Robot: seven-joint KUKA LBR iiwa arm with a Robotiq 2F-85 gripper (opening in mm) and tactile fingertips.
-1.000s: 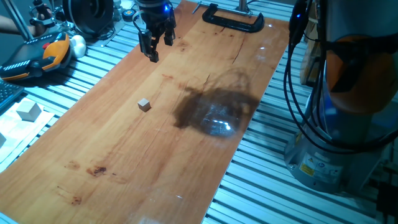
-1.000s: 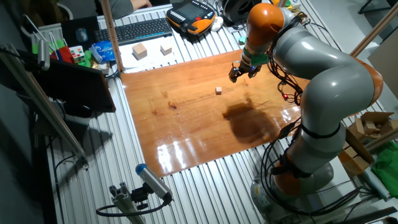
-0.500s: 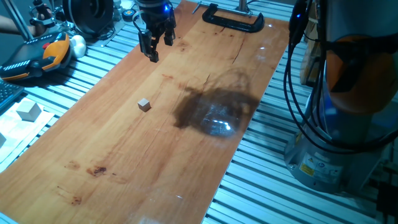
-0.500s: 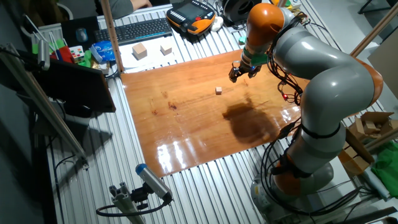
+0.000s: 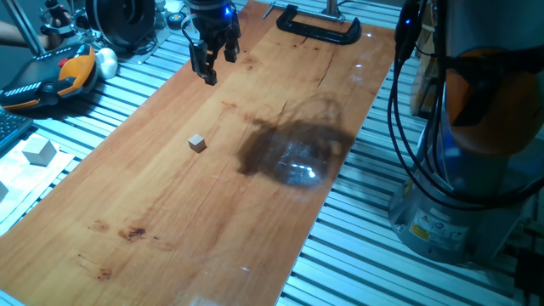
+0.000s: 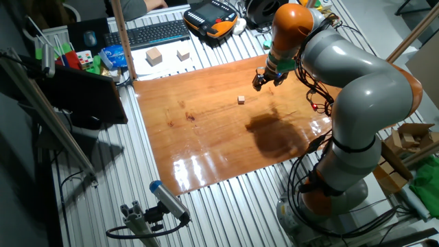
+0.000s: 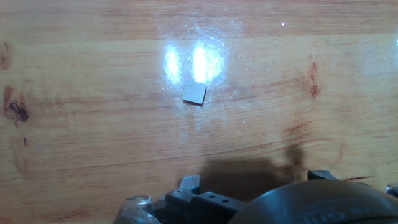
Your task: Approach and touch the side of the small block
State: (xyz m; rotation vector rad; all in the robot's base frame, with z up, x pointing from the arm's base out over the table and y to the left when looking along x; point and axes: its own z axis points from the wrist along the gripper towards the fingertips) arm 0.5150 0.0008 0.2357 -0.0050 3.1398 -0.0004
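Note:
The small block [image 5: 197, 144] is a tiny pale beige cube lying alone on the wooden board [image 5: 170, 212]. It also shows in the other fixed view [image 6: 241, 100] and upper middle in the hand view [image 7: 194, 94]. My gripper [image 5: 218, 68] hangs above the board's far end, well away from the block, and is open with nothing between its fingers. From the other side, the gripper [image 6: 259, 85] is to the right of the block. In the hand view the gripper's rounded body and parts of its fingers show, at the bottom edge.
A black clamp [image 5: 319, 25] grips the board's far edge. Larger wooden cubes [image 6: 154, 56] and a keyboard [image 6: 154, 33] lie off the board on the slatted table. An orange and black pendant [image 5: 51, 76] lies at the left. The robot's base [image 5: 459, 187] stands at the right.

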